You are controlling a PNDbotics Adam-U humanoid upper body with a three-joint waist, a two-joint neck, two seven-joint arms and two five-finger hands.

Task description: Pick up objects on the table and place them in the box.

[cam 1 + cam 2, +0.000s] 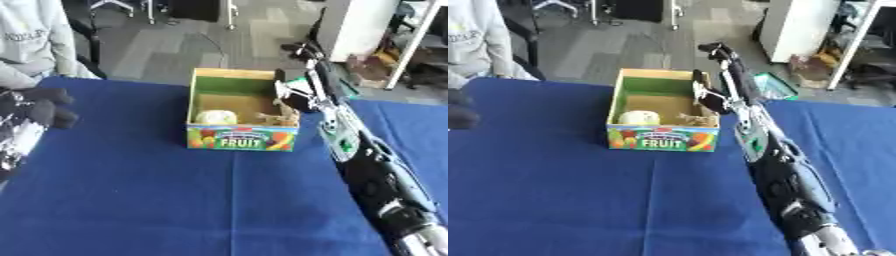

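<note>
A cardboard box (242, 141) with a "FRUIT" label on its front and a green inside stands in the middle of the blue table (157, 200). In it lie a pale round thing (216, 117) at the front left and a tan thing (278, 119) at the front right. My right arm reaches up from the lower right, and my right hand (293, 92) hangs over the box's right wall, above the tan thing. Whether it touches the tan thing is unclear. My left hand (44, 107) is held in the air over the table's left edge with relaxed fingers, holding nothing.
A person in a grey top (31, 40) sits at the far left, beyond the table. Behind the table is office floor with chair legs and a white cabinet (354, 25). Bare blue cloth lies in front of and left of the box.
</note>
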